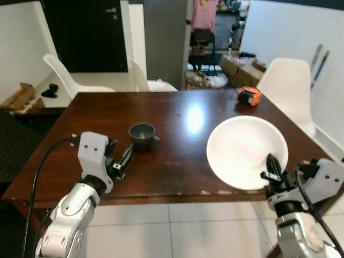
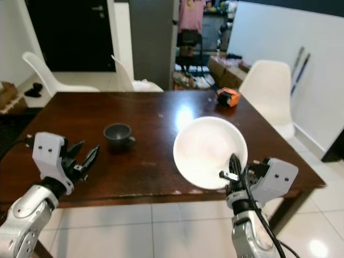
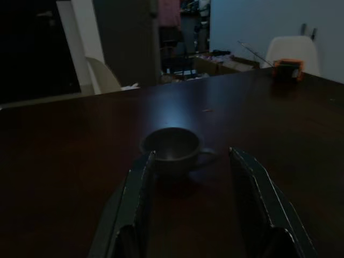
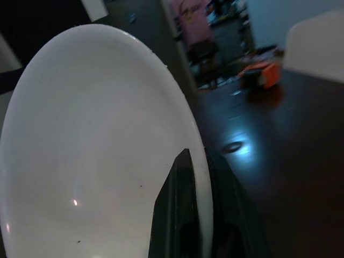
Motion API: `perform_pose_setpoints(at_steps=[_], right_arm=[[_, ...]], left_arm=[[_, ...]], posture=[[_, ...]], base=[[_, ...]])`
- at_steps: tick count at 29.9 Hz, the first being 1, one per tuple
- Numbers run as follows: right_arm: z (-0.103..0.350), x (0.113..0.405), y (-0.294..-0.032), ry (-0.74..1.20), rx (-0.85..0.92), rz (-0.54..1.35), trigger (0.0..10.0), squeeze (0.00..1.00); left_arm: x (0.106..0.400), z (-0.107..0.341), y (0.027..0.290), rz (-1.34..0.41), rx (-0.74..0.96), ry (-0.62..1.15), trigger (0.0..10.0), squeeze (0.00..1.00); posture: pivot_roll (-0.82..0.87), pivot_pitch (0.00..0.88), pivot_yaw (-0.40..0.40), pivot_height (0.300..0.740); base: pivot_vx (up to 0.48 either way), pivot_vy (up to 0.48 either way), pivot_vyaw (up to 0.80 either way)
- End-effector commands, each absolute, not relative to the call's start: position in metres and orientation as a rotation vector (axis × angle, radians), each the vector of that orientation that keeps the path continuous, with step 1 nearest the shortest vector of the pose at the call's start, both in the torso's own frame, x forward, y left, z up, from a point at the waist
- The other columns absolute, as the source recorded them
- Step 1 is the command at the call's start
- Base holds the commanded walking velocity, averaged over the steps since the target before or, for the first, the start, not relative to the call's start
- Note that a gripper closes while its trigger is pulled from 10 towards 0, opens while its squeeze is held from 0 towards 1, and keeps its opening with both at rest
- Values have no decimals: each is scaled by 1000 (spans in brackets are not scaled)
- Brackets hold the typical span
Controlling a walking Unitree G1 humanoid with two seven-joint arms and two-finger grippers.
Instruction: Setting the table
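Observation:
A large white plate [image 1: 244,150] hangs tilted over the front right part of the dark wooden table [image 1: 177,113]. My right gripper [image 1: 272,171] is shut on the plate's near rim; in the right wrist view the rim [image 4: 200,161] is pinched between the two black fingers. A small dark cup [image 1: 142,133] with a handle stands on the table left of the middle. My left gripper [image 1: 122,159] is open, low over the table just short of the cup. In the left wrist view the cup [image 3: 173,149] sits ahead, between the spread fingers.
An orange tape measure [image 1: 249,95] lies at the far right of the table. White chairs stand at the right side [image 1: 287,88] and behind the far edge [image 1: 70,80]. Cardboard boxes [image 1: 22,98] lie on the floor at far left.

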State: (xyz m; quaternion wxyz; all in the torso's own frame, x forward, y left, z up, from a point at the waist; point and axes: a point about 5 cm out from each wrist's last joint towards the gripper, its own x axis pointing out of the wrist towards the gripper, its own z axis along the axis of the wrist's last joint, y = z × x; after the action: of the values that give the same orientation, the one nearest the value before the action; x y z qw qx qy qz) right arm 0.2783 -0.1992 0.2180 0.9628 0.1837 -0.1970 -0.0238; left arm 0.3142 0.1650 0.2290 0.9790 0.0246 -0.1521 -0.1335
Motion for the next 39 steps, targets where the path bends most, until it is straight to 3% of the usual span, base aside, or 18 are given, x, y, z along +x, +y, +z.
perform_pose_setpoints(at_steps=[1, 11, 21, 25, 35, 36, 39], right_arm=[[217, 277, -194, -371, 396, -5, 10000, 0], [210, 275, -187, -312, 422, 71, 10000, 0], [207, 272, -206, -288, 398, 11, 10000, 0], [203, 270, -216, -230, 371, 1, 10000, 0], [196, 261, -239, -171, 496, 4, 10000, 0], [196, 264, -245, -147, 620, 21, 10000, 0], [197, 270, -248, -135, 739, 35, 10000, 0]], left_arm=[[312, 223, 167, -262, 51, -264, 10000, 0], [309, 220, 166, -251, 54, -248, 10000, 0], [306, 219, 161, -268, 50, -232, 10000, 0], [303, 216, 159, -306, 50, -207, 10000, 0], [299, 212, 165, -307, 65, -188, 10000, 0], [297, 211, 167, -313, 77, -180, 10000, 0], [296, 213, 168, -338, 95, -176, 10000, 0]], posture=[[0, 108, 98, 740], [-2, 115, 94, 740], [-8, 118, 94, 740], [-9, 122, 91, 740], [-14, 128, 90, 740], [-18, 132, 99, 740], [-13, 134, 101, 740]], base=[[480, 0, 0], [472, 0, 0], [433, 0, 0], [0, 0, 0], [0, 0, 0], [0, 0, 0], [0, 0, 0]])
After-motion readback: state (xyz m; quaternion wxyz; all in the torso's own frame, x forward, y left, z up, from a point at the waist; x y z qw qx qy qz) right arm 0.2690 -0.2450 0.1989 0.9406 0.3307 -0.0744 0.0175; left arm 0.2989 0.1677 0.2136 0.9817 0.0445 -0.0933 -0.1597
